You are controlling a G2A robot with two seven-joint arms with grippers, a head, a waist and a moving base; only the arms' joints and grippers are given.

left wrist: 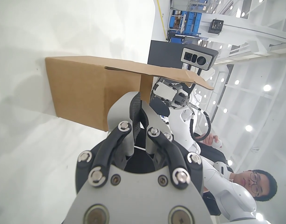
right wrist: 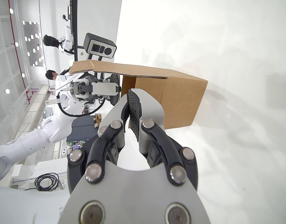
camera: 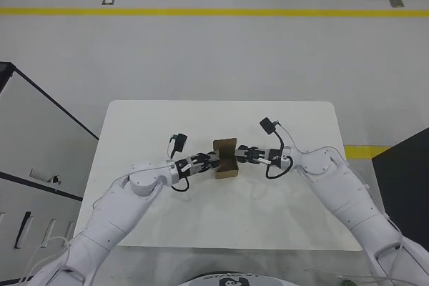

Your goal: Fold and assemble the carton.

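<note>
A small brown carton (camera: 227, 161) stands near the middle of the white table, with one long top flap sticking out. My left gripper (camera: 211, 161) is at its left end and my right gripper (camera: 238, 154) at its right end. In the left wrist view the left gripper (left wrist: 140, 97) is shut and empty at a thin side flap of the carton (left wrist: 77, 87), under the overhanging top flap. In the right wrist view the right gripper (right wrist: 131, 93) has its pads pressed together at the edge of the opposite side flap of the carton (right wrist: 180, 99).
The white table (camera: 286, 214) has bare surface all around the carton. A grey cabinet (camera: 21, 143) stands off the table's left side and a dark panel (camera: 415, 157) off its right side.
</note>
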